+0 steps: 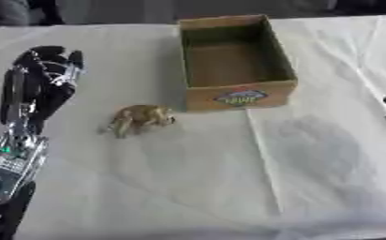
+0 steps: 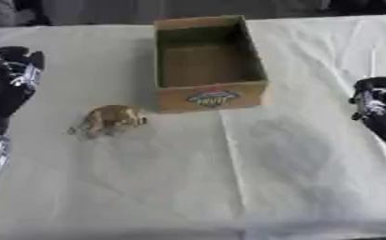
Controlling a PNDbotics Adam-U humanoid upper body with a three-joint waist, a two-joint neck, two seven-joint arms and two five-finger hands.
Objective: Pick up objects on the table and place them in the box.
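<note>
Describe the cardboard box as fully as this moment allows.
The cardboard box is brown, rectangular and open-topped, with plain inner walls and nothing visible inside. Its near outer face carries a colourful diamond-shaped label whose wording reads 'FRUIT'. It stands upright on the white cloth at the far middle of the table, long side running away from the robot. A small tan object lies near its front left corner, apart from it. Neither hand touches the box.
</note>
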